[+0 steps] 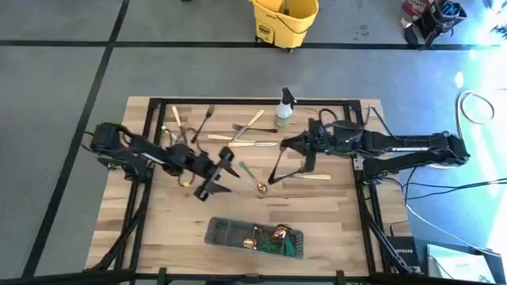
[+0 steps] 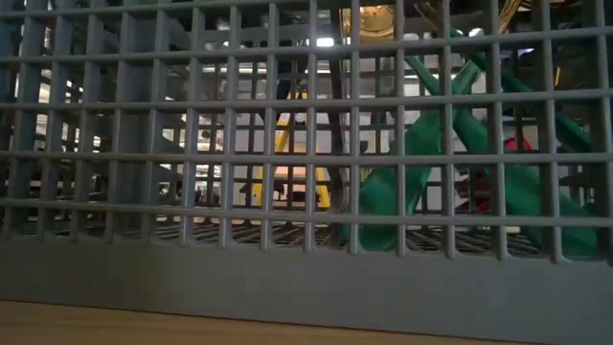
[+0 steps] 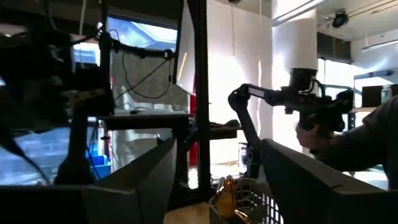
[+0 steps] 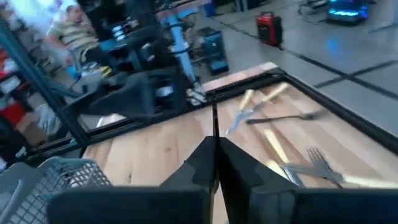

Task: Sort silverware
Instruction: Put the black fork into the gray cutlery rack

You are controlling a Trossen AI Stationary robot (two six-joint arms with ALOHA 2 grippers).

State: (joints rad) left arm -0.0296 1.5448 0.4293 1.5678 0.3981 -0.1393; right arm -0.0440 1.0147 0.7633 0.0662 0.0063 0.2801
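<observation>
Silverware lies scattered on the far half of the wooden table (image 1: 158, 229): forks and cream-handled pieces (image 1: 245, 131), a green-handled piece (image 1: 247, 169) and a cream-handled knife (image 1: 315, 176). My right gripper (image 1: 283, 150) is at mid-table, shut on a slim dark utensil (image 1: 275, 168). Left of it my left gripper (image 1: 226, 174) stands open with nothing between its fingers. The grey mesh caddy (image 1: 255, 237) sits near the front edge with gold and green-handled pieces inside (image 2: 431, 163). My right gripper pinches the slim dark utensil between its two shut fingers, on a narrow part of its shaft (image 4: 214, 127). The utensil sticks out past the fingertips and slants toward the table's near edge, its free end (image 1: 271, 182) beside a gold spoon bowl (image 1: 261, 188). Whether that end touches the table I cannot tell.
A small spray bottle (image 1: 284, 108) stands at the far middle of the table, close behind my right arm. A yellow mop bucket (image 1: 285, 20) is on the floor beyond the table. A person (image 4: 71, 34) shows in the room in the right wrist view.
</observation>
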